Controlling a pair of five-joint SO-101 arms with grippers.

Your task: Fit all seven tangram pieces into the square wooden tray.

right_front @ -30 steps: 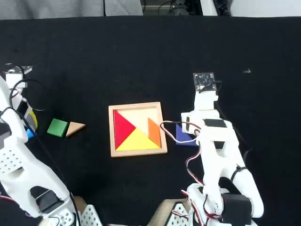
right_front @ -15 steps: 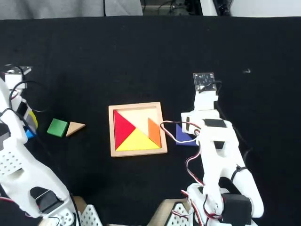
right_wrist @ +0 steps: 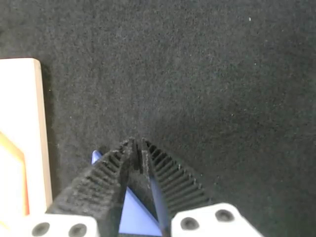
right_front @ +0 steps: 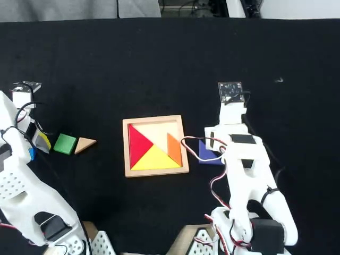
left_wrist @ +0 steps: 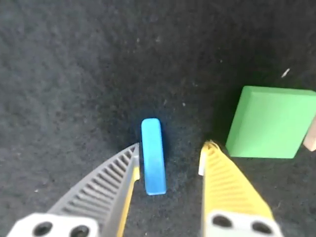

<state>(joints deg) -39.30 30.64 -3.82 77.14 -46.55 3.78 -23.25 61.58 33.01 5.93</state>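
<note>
Left gripper [left_wrist: 173, 148] is held spread; a blue piece [left_wrist: 153, 155], standing on edge, is seen between its fingers, with a green square [left_wrist: 269, 123] just beside; right gripper [right_wrist: 136, 144] is pressed together over an indigo piece [right_wrist: 132, 217] beside the wooden tray [right_front: 126, 146]; red triangle [right_front: 138, 143], yellow triangle [right_front: 155, 159] and orange piece [right_front: 174, 149] are seated inside.

White arms [right_front: 249, 175], ribbed black right gripper [right_wrist: 136, 144]
</note>
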